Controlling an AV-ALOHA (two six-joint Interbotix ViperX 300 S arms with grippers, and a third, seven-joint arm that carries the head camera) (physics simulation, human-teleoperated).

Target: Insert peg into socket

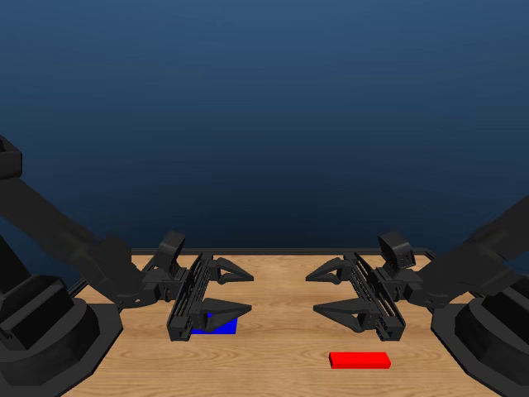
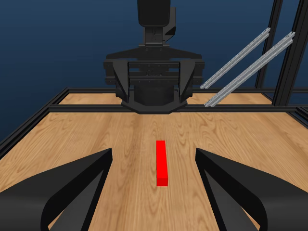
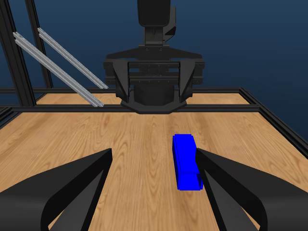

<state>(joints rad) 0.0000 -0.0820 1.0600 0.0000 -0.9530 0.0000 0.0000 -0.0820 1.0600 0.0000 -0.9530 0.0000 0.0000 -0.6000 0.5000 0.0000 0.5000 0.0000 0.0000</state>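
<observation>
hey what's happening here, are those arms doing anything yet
Nothing is being handled yet. The two black arms face each other over the wooden table, with the left gripper and right gripper both open and empty, above the surface. The slim red rectangular peg lies flat near the right arm, and the blue boxy socket lies on the table beneath the left gripper. Neither is touched.
</observation>
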